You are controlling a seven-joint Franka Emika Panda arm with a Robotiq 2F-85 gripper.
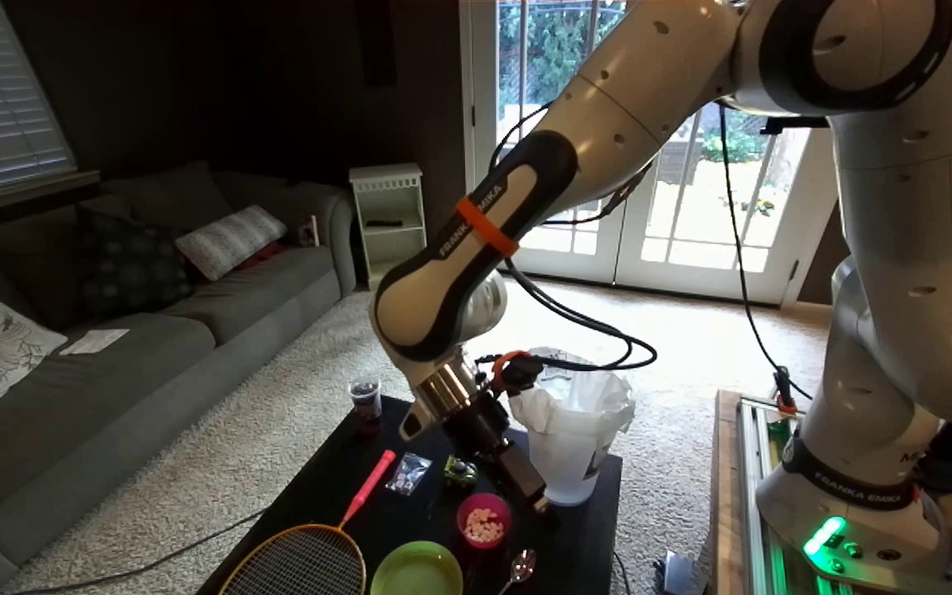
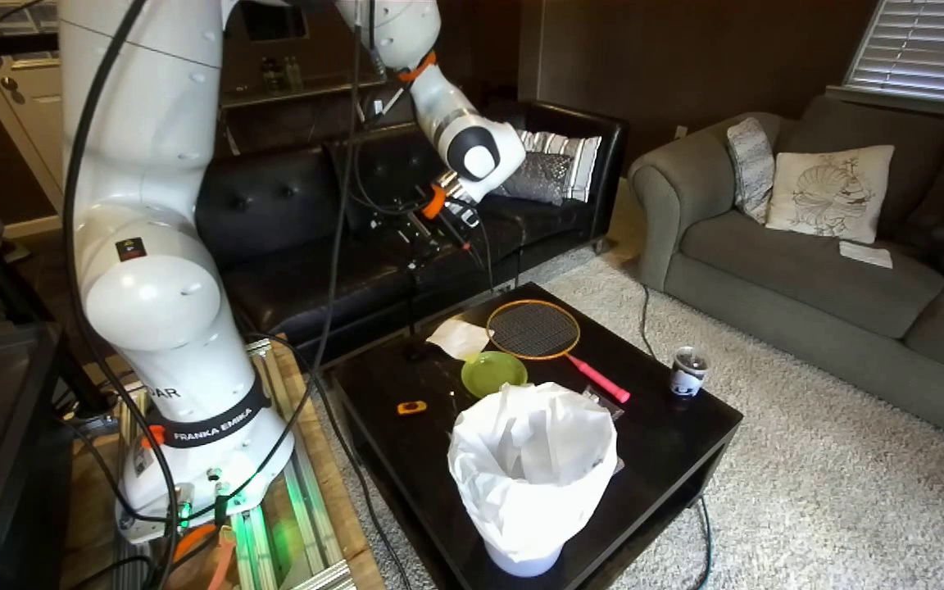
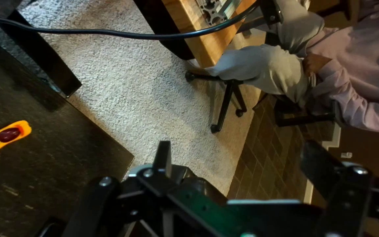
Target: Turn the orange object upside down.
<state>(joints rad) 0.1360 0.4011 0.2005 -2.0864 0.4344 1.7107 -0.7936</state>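
Observation:
The orange object is a small, elongated, yellow-orange item with a dark red oval in its middle. It lies flat on the black table, near the edge by the robot base. It also shows at the left of the wrist view. I do not see it in the exterior view with the spoon. My gripper is open, with its fingers wide apart and nothing between them. In the exterior views the gripper hangs tilted above the table, apart from the orange object.
A white bag-lined bin stands on the table. A green bowl, pink bowl with pale pieces, spoon, racket, plastic bag and cup are also there. A seated person shows beyond the table.

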